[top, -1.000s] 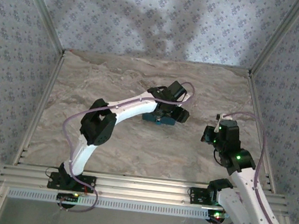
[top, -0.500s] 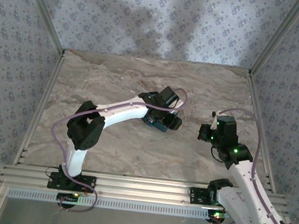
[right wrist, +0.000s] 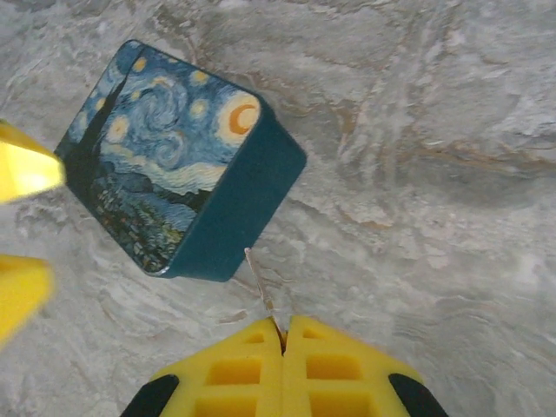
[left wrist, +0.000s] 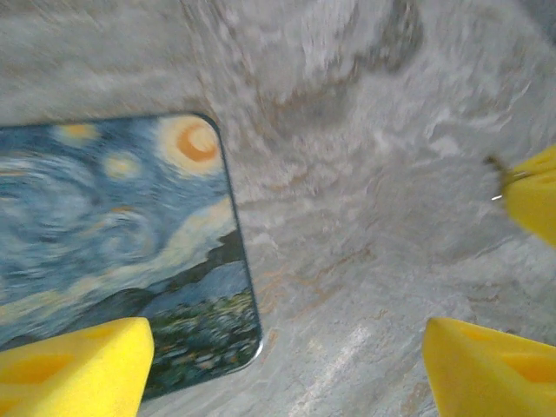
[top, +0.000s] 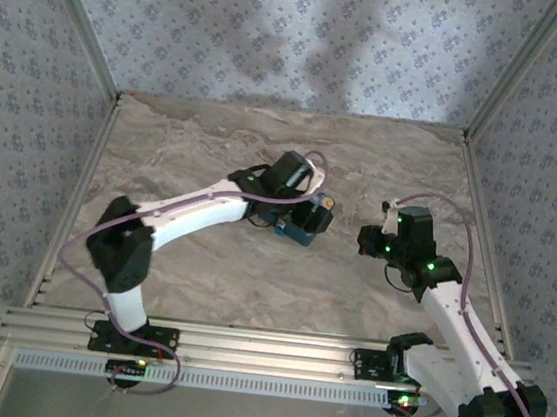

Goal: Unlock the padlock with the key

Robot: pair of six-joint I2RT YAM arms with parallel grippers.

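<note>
My right gripper [right wrist: 282, 326] is shut on the key [right wrist: 261, 282], whose thin metal blade sticks out of the closed yellow pads toward the dark teal side of the starry-night box [right wrist: 182, 187]. The blade tip is just short of that side. In the top view the right gripper [top: 367, 241] is just right of the box [top: 294, 230]. My left gripper [left wrist: 287, 365] stands open over the box's near corner, one finger [left wrist: 74, 365] above the printed lid [left wrist: 113, 243], the other [left wrist: 486, 373] above bare table. The padlock is hidden.
The box lies on a marbled grey table [top: 215, 151], fenced by patterned walls and an aluminium rail [top: 243, 345] at the near edge. The left arm's white link [top: 193, 209] stretches across the middle. In the left wrist view, the right gripper's yellow pads [left wrist: 534, 195] show at the right edge.
The left arm has swung higher and leftward while its jaws opened wider over the box. The right gripper has moved left toward the box, key still pinched.
</note>
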